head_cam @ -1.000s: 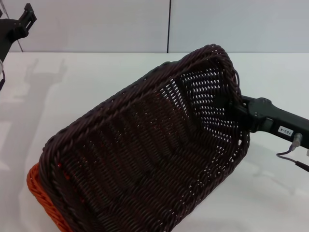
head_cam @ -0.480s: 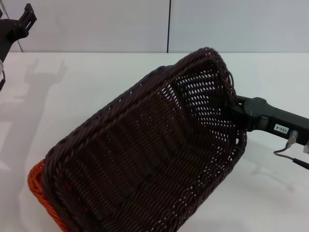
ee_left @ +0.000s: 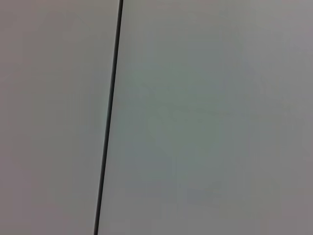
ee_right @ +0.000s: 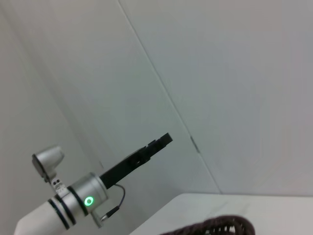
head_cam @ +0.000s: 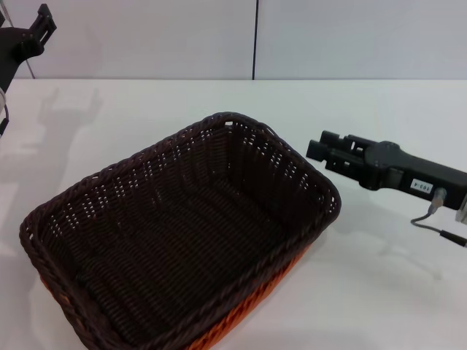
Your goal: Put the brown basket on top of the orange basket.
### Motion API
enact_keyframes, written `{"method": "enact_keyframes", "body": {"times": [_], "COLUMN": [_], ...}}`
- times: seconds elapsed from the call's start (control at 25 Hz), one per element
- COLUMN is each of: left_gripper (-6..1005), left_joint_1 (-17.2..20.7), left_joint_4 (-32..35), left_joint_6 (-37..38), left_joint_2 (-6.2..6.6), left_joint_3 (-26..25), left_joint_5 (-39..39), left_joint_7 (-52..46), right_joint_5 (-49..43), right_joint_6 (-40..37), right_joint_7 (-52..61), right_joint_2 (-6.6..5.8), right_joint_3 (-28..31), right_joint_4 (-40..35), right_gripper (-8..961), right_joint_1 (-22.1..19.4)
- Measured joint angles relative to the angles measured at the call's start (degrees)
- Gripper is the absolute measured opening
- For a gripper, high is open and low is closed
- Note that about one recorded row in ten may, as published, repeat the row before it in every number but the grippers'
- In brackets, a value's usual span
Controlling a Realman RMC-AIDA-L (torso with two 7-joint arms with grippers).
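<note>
Half a second ago the brown basket hung tilted with its far end raised on the right claw; now it lies level, nested on top of the orange basket, and the claw has let go.

From the head view, the brown basket sits low and left of centre on the white table, its near corner cut off by the lower edge of the picture. Only a strip of the orange basket shows under the right-hand rim, plus a sliver at the lower left. Bare table lies all round: a wide band behind the baskets up to the wall, and open room to the right under the right arm. The right claw hovers above the table just off the brown basket's far right corner, apart from the rim, fingers released with a narrow gap between them and nothing in it. The left claw is parked high in the upper left corner, well away from the baskets; how far it is open cannot be told.

Through the left wrist view, only the pale wall with a dark vertical seam shows.

Seen by the right wrist view, the left arm with a green light reaches up against the wall, its claw dark at the tip. A short arc of the brown basket's braided rim shows at the lower edge, with a bit of table behind it.
</note>
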Motion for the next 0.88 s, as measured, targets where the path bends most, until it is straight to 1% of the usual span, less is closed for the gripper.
{"method": "enact_keyframes", "body": {"times": [0.16, 0.24, 0.36, 0.4, 0.44, 0.48, 0.56, 0.6, 0.64, 0.68, 0.76, 0.8, 0.84, 0.88], "left_gripper": [829, 829, 829, 829, 829, 829, 829, 829, 829, 829, 829, 829, 829, 829], "left_joint_1": [0.0, 0.0, 0.2, 0.4, 0.6, 0.8, 1.6, 2.2, 2.4, 2.5, 3.4, 3.9, 4.5, 4.9], "left_joint_4": [0.0, 0.0, 0.0, 0.0, 0.0, 0.0, -0.6, -1.8, -2.2, -2.6, -3.6, -3.9, -4.2, -4.4], "left_joint_6": [0.0, 0.0, 0.2, 0.5, 0.9, 1.3, 3.3, 6.0, 6.9, 7.9, 10.6, 11.5, 12.5, 13.3], "left_joint_2": [0.0, 0.0, -0.14, -0.22, -0.33, -0.39, -0.55, -0.65, -0.67, -0.67, -0.77, -0.87, -0.95, -1.02], "left_joint_3": [-0.1, -0.2, -1.0, -1.1, -1.2, -1.2, -1.1, -1.2, -1.3, -1.4, -1.5, -1.6, -1.5, -1.3], "left_joint_5": [0.0, 0.0, 0.0, 0.0, 0.0, 0.0, 0.0, -0.1, -0.2, -0.3, -0.4, -0.4, -0.4, -0.4], "left_joint_7": [0.0, 0.0, 0.0, -0.1, -0.2, -0.3, -0.5, -0.6, -0.6, -0.7, -1.1, -1.3, -1.5, -1.5], "right_joint_5": [0.0, 0.2, 0.4, 1.3, 1.3, 2.9, 8.2, 14.3, 14.3, 17.6, 25.7, 34.7, 34.7, 39.2], "right_joint_6": [0.2, 0.0, -0.5, -0.8, -0.8, -0.8, -0.8, -0.6, -0.6, -0.4, -0.2, -0.1, -0.1, -0.1], "right_joint_7": [-2.1, -5.0, -11.2, -16.8, -16.8, -20.4, -28.6, -36.2, -36.2, -40.4, -50.0, -59.2, -59.2, -63.0], "right_joint_2": [0.08, 0.66, 1.92, 2.73, 2.73, 2.92, 2.88, 2.71, 2.71, 2.67, 2.73, 2.8, 2.8, 2.8], "right_joint_3": [1.9, 4.1, 10.0, 14.2, 14.2, 15.6, 16.7, 17.1, 17.1, 17.5, 18.4, 18.9, 18.9, 18.9], "right_joint_4": [0.0, -0.1, -0.2, 0.5, 0.5, 1.6, 4.8, 8.0, 8.0, 9.8, 13.5, 17.8, 17.8, 19.8], "right_gripper": [453, 474, 495, 495, 495, 494, 494, 494, 494, 494, 494, 494, 494, 494], "right_joint_1": [0.2, -0.1, -0.6, -0.9, -0.9, -0.9, -0.4, 0.3, 0.3, 0.8, 1.9, 3.5, 3.5, 4.3]}}
